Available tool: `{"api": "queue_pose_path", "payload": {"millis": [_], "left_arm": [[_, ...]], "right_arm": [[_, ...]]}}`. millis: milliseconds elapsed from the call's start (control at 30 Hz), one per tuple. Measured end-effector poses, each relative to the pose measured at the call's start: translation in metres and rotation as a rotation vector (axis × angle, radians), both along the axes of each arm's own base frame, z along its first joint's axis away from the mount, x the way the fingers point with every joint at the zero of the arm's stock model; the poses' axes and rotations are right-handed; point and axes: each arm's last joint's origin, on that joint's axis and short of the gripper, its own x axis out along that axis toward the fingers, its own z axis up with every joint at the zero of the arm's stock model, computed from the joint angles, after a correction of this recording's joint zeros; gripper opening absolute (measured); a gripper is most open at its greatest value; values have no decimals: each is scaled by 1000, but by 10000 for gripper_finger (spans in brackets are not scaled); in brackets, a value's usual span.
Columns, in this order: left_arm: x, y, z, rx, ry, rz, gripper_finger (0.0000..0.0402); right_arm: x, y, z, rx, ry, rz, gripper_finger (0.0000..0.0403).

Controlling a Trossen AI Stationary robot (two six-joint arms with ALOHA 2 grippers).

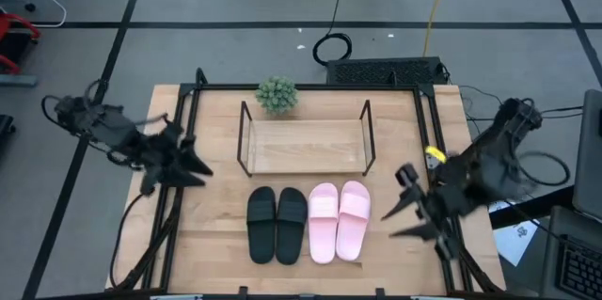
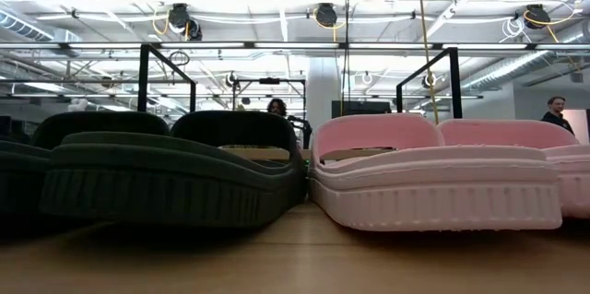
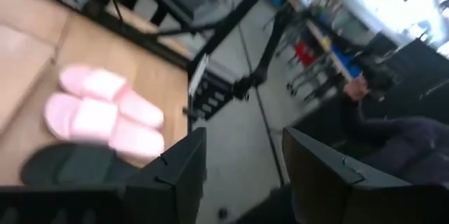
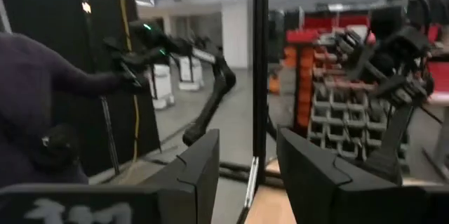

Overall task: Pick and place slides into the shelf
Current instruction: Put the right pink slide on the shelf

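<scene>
The black pair of slides [image 1: 277,225] and the pink pair [image 1: 339,220] lie side by side, soles down, on the wooden table in front of the shelf [image 1: 306,140]. The low view shows them close up, black slides [image 2: 166,170] and pink slides [image 2: 433,179]. The shelf's board holds nothing. My left gripper [image 1: 198,170] hovers open at the table's left edge, left of the black pair. It shows in its own wrist view [image 3: 242,175] with the pink slides [image 3: 105,112] ahead. My right gripper [image 1: 390,223] hangs open right of the pink pair, also seen open in its wrist view [image 4: 245,168].
A small green potted plant [image 1: 277,95] stands behind the shelf at the table's far edge. The black table frame [image 1: 188,112] runs along both sides. A yellow tag [image 1: 434,155] sits at the right rail. People show in the room beyond [image 2: 276,107].
</scene>
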Motion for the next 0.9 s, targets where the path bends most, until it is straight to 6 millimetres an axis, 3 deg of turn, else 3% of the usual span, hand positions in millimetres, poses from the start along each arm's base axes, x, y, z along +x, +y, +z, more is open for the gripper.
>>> {"api": "queue_pose_path", "payload": {"millis": [167,300,600,900], "left_arm": [[22,-45,0,28,96,-29,188],[26,-79,-2,29,121,9,188],[12,-144,-24,14,106,208,188],[0,-192,-65,31,123,332,188]], "right_arm": [[-1,41,-10,-28,56,-108,132],[-2,62,-26,-23,104,-209,132],[12,97,-74,-3,235,-329,126],[16,118,-108,152,372,-326,81]]}}
